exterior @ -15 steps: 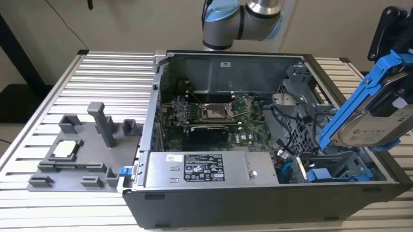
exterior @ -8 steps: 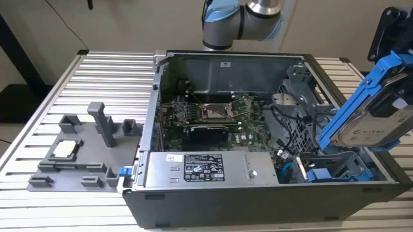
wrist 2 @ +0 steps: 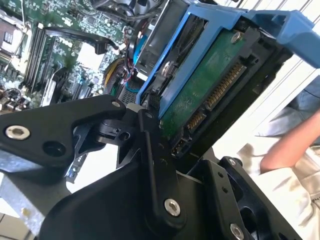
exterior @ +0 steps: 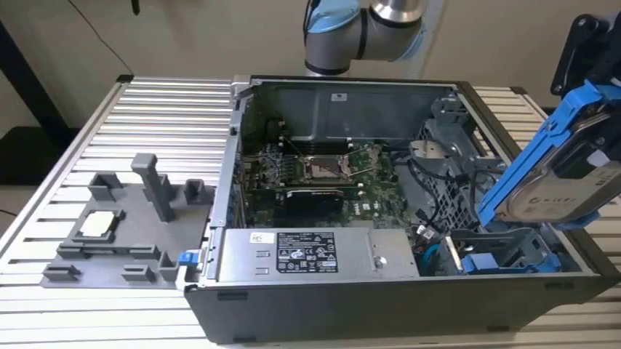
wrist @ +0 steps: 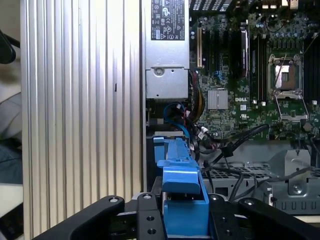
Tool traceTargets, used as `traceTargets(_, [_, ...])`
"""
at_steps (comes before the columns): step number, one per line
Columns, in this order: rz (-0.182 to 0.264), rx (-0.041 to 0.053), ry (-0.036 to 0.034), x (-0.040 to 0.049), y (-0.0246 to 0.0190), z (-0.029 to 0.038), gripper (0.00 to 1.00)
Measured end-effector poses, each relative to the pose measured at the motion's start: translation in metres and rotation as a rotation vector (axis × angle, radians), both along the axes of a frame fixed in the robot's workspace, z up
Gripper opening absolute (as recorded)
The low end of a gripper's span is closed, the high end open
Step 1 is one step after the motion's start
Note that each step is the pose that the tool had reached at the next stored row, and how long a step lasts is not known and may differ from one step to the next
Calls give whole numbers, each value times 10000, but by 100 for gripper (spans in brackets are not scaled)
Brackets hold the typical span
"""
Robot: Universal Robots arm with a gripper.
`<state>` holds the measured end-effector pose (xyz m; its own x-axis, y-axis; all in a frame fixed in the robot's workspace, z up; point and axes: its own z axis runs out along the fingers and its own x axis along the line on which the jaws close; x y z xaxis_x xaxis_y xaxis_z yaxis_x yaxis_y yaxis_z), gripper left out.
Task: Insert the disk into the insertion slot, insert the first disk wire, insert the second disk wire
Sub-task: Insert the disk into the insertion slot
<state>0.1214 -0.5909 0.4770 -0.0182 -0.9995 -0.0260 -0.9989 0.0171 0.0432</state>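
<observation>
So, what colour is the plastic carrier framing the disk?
Bright blue; the carrier around the silver-grey disk shows best in the exterior view.

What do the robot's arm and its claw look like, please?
In the exterior view, the arm is built of rounded silver-grey metal joint housings with pale blue end caps. In both wrist views, the claw is matt black, made of flat angular link plates joined with silver screw heads and round pivot pins.
</observation>
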Motion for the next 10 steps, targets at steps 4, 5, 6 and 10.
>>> traceTargets(4, [0, 0, 2, 0, -2, -10, 33])
traceTargets(5, [0, -1, 2, 0, -2, -12, 33])
traceTargets(6, [0, 0, 2, 0, -2, -14, 33])
traceTargets(10, [0, -1, 3, 0, -3, -20, 33])
